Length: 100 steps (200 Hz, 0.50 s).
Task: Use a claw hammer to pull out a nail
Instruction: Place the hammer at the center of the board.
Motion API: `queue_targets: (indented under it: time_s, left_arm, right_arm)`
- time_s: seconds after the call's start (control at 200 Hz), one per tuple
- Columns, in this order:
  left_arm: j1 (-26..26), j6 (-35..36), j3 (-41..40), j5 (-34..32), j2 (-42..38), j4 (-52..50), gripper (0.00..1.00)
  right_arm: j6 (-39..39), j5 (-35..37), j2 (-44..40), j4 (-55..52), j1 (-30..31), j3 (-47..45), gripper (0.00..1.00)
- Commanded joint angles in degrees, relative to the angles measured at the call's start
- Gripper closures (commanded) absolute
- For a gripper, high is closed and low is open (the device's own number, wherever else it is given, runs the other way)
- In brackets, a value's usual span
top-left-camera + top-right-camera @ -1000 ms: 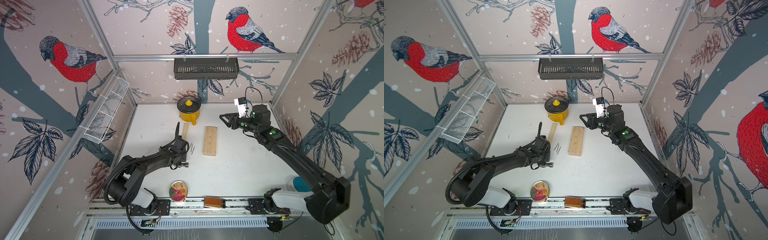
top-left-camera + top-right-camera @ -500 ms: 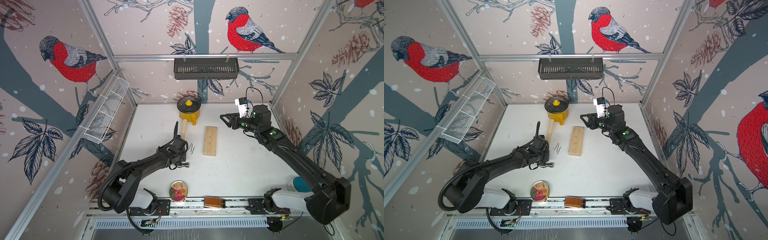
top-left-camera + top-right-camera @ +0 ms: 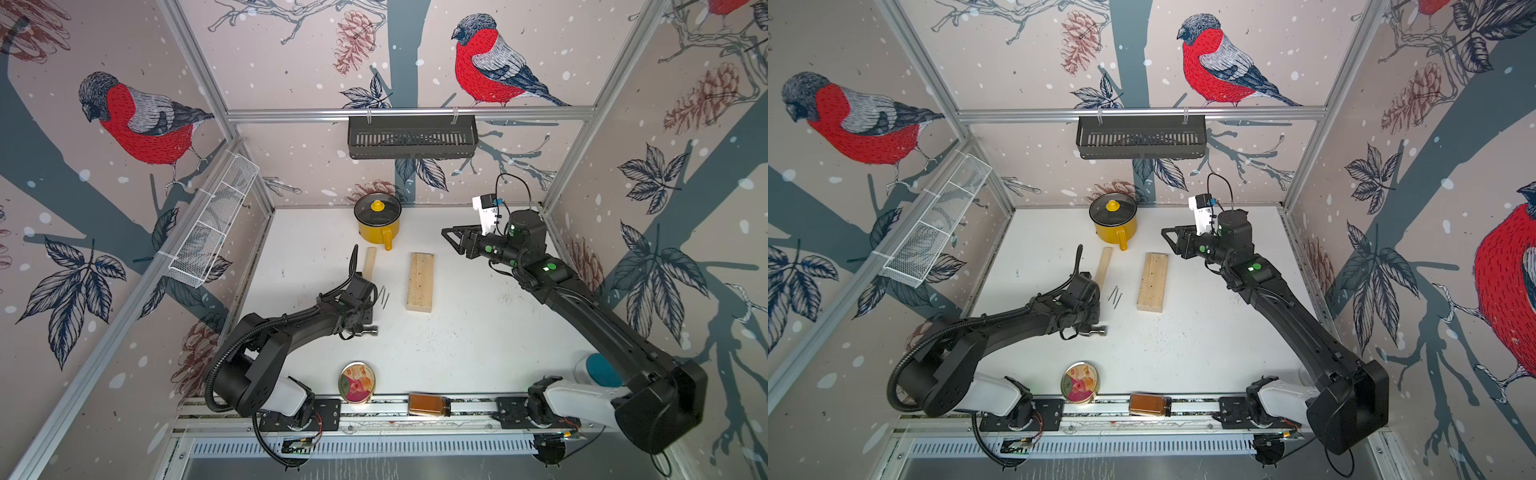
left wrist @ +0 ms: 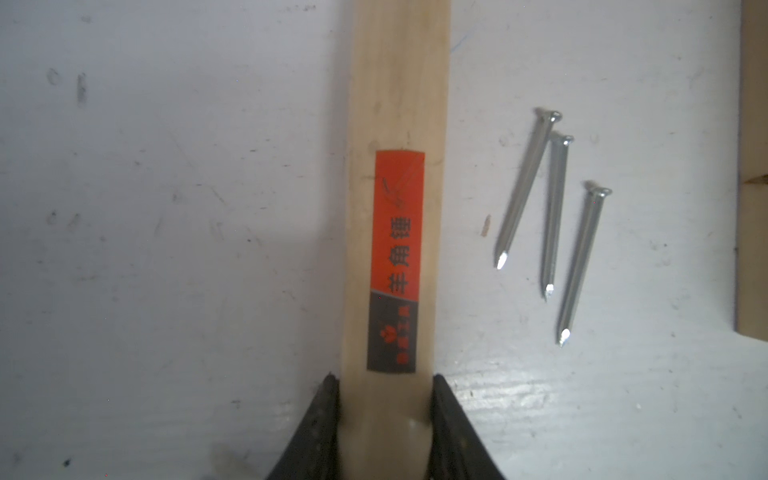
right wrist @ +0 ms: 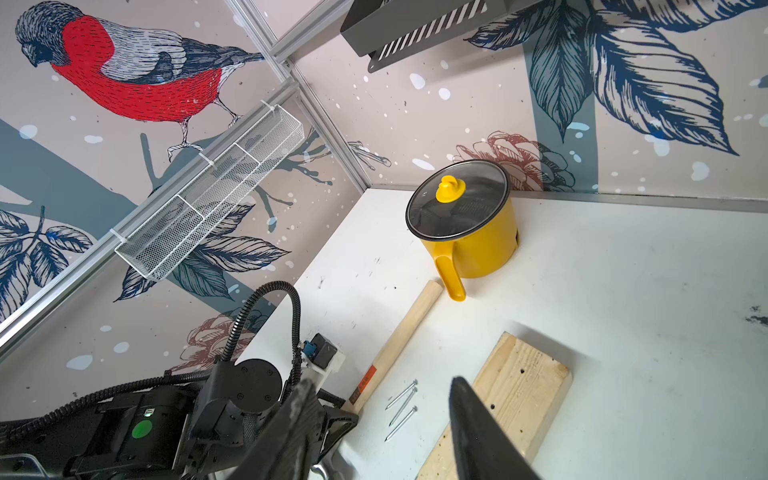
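Near edge: a round printed tin [image 3: 356,382] and an amber jar [image 3: 429,405] lie by the front rail of the white table [image 3: 478,332], between the two arm bases.

Left arm reaches low over the table's left part. The left gripper [image 4: 386,395] is clamped on the claw hammer [image 4: 397,104]. Both black fingers [image 4: 328,415] press the pale wooden handle from either side, on the head side of the orange-and-black label [image 4: 395,257], with the jaws drawn in to the handle's width. The grey steel head [image 3: 368,331] sticks out on the near side of the gripper. The handle runs away from it, its free end close to the yellow pot [image 3: 377,224]. The hammer is resting on the table.

Three loose nails [image 4: 548,216] lie flat just beside the handle, between it and the wooden block [image 3: 420,281]. The block lies flat and shows small holes.

The right gripper [image 3: 449,240] hangs above the table beyond the block, jaws apart, nothing between them.

Far: the pot, glass-lidded, stands near the back wall. A black slotted shelf [image 3: 411,137] hangs from the rail above.
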Motion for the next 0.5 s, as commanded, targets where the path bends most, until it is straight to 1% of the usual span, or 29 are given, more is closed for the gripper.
queue_targets:
  time_s: [0.0,0.11,0.185,0.27,0.495]
  left_arm:
    - [0.1,-0.7,-0.2,0.8,0.4,2.1,0.73]
    - [0.1,-0.8,-0.2,0.7,0.8,2.1,0.73]
    - [0.1,-0.8,-0.3,0.7,0.9,2.0,0.70]
    - [0.1,-1.0,-0.3,0.4,0.8,1.7,0.65]
    - [0.1,-1.0,-0.2,0.0,-0.2,1.3,0.47]
  right_arm:
    - [0.1,-0.4,-0.3,1.4,0.0,-0.1,0.48]
    - [0.0,-0.4,-0.2,1.4,-0.1,-0.1,0.48]
    - [-0.1,-0.4,-0.2,1.4,-0.1,-0.1,0.48]
    - [-0.1,-0.6,-0.2,1.5,-0.2,-0.1,0.48]
    - [0.0,-0.7,-0.1,1.6,-0.3,-0.1,0.48]
